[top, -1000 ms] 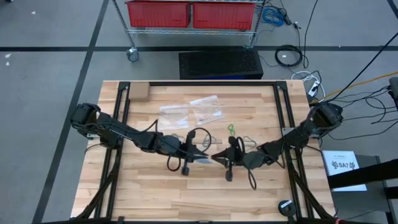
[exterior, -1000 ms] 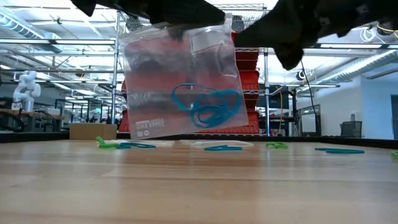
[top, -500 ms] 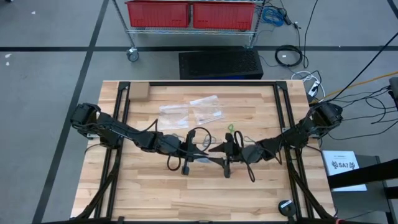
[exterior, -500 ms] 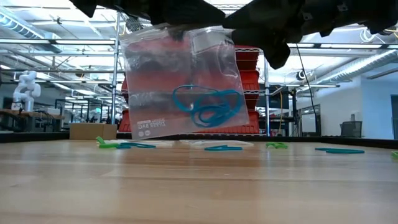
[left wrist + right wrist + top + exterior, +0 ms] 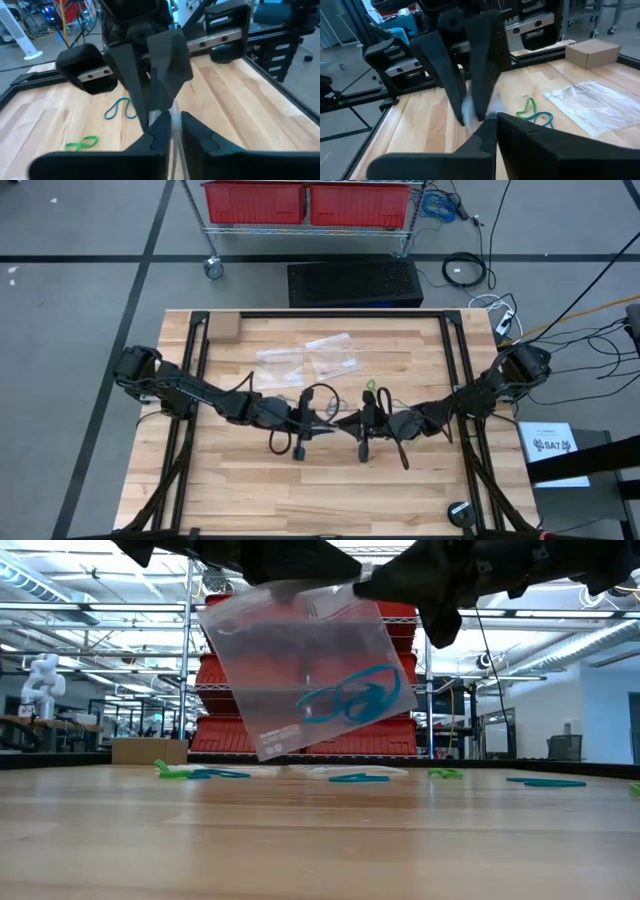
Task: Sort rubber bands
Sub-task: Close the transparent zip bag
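While both arms are meeting over the middle of the table (image 5: pixel 240 490), the clear bag (image 5: pixel 300 670) they share is tilting: a second ago it was hanging square, and now its lower edge is swinging up toward the right, so the blue rubber bands inside it (image 5: pixel 352 702) are sliding into the raised right-hand part.

Starting from the left, the left gripper (image 5: pixel 318 423) is pinching the bag's top edge, its jaws nearly closed on the plastic with only a narrow gap showing in its wrist view. Its grip appears to be loosening slightly compared with a moment ago.

Moving rightward, the right gripper (image 5: pixel 350 421) is now sitting jaws fully closed at the bag's other top corner, having opened briefly and clamped again. I am reading that as a re-grip, probably to close the bag's mouth or to take the bag over from the left arm.

Elsewhere, loose rubber bands (image 5: pixel 205 773) are lying on the wood behind the bag, green and blue, with more toward the right (image 5: pixel 545 781). Two further clear bags (image 5: pixel 305 360) are resting flat at the far side. So the sorting is looking only partly done, with one colour bagged and others waiting.
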`<state>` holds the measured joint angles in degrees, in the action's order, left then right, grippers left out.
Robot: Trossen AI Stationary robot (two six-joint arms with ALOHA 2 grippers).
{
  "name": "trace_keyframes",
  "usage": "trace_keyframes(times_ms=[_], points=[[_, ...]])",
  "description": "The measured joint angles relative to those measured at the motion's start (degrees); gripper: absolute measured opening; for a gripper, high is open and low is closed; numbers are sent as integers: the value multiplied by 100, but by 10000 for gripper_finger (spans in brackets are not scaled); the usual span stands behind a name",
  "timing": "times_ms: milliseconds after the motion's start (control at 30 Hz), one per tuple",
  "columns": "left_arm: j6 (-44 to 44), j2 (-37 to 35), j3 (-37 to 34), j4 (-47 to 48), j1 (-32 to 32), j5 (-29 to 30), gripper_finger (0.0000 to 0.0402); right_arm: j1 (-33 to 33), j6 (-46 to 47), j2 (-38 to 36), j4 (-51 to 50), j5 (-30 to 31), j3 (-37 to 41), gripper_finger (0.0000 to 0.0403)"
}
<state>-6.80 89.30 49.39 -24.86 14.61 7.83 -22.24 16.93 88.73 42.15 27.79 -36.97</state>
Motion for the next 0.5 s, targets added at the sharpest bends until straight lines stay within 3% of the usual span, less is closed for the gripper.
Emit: trace_keyframes(times_ms=[267,500], points=[[-429,-129,0,17,-9,178,141,-272,46,0,-79,314,0,0],[-405,-323,2,150,0,169,150,-297,54,0,-68,359,0,0]])
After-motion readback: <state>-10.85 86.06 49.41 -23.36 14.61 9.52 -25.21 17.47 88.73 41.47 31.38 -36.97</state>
